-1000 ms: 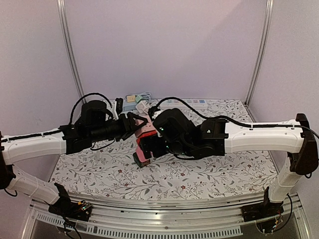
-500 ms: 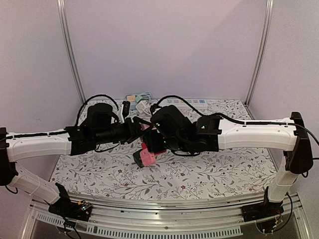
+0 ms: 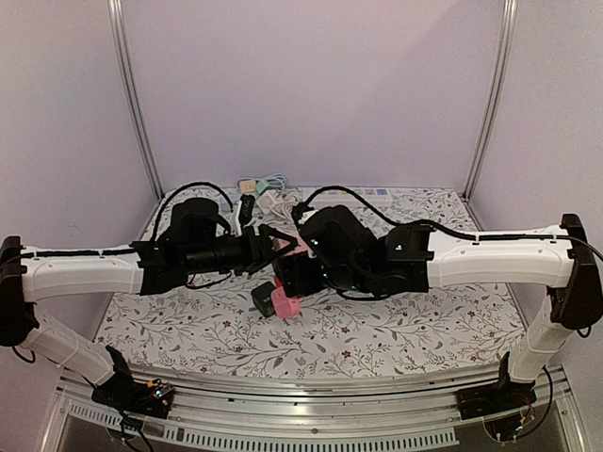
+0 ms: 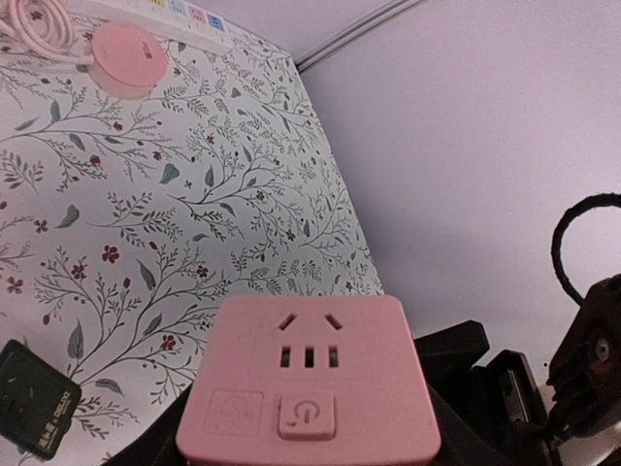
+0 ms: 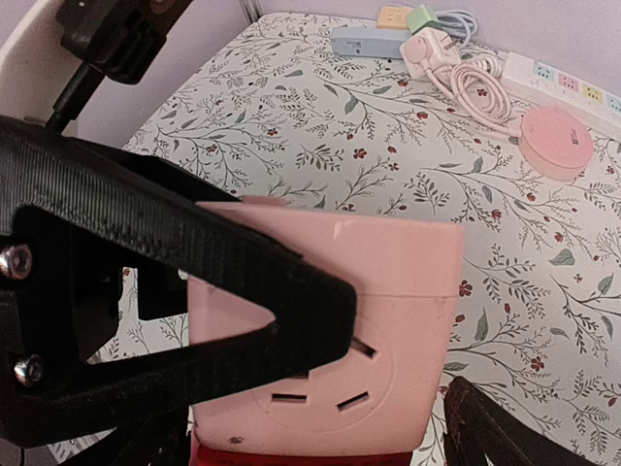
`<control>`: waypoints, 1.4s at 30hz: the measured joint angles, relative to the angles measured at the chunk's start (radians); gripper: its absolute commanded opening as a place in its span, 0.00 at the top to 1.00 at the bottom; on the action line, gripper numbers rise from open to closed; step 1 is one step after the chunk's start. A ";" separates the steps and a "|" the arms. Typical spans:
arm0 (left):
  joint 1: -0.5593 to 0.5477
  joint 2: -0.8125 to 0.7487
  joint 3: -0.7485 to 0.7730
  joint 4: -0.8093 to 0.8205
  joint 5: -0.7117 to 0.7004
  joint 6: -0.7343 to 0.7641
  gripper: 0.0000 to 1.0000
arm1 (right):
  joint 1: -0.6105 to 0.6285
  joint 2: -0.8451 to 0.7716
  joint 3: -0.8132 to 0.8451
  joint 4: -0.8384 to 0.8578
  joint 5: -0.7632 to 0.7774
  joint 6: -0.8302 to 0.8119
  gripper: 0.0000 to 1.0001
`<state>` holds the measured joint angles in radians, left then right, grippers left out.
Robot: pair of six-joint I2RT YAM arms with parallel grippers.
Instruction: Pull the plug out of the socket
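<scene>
Left arm (image 3: 75, 273) reaches in from the left above the floral table (image 3: 424, 320).

Left gripper (image 3: 281, 245) sits at centre, clamped on the plug (image 4: 309, 383). The plug is pink and square, with slots and a power button on its face. The face is bare, with nothing inserted. It is held clear of the table and tilted. In the left wrist view, dark parts show under its lower edges.

Dark adapter (image 3: 263, 298) lies lower, just left of the socket (image 3: 286, 304). Cannot tell whether they touch. The left wrist view shows the adapter at lower left with a pale label.

The socket is a pink block with its slots set in a round recess, and a red part below it. Right gripper (image 3: 283, 294) is open near it. In the right wrist view one black finger (image 5: 175, 311) crosses its left side and the other shows at lower right. In the top view the socket sits below the plug. The two pink pieces are apart, with black gripper body between them. Its height above the table is not clear.

Back edge of the table: small plugs (image 3: 250, 185), coiled white cable (image 5: 475, 85), pink disc (image 5: 555, 141), white strip (image 3: 363, 195).

Right arm (image 3: 499, 259) comes in from the right.
</scene>
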<state>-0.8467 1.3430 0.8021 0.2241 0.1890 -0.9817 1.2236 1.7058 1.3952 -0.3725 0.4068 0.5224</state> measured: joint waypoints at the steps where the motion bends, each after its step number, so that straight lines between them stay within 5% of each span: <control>1: 0.000 0.000 0.000 0.003 0.002 0.000 0.99 | 0.000 -0.004 -0.001 0.000 -0.001 -0.003 0.08; 7: 0.001 0.002 0.000 0.027 0.004 -0.002 0.99 | 0.000 -0.022 -0.027 0.023 0.004 0.012 0.01; 30: 0.039 -0.185 -0.112 0.064 -0.113 0.013 0.99 | -0.011 -0.197 -0.148 0.034 -0.004 0.124 0.01; 42: 0.040 -0.162 -0.112 0.105 -0.034 0.001 0.99 | 0.040 -0.188 -0.129 0.019 0.011 0.134 0.01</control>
<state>-0.8066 1.1809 0.6903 0.3294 0.1547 -0.9810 1.2640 1.5181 1.2667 -0.3531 0.4175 0.6563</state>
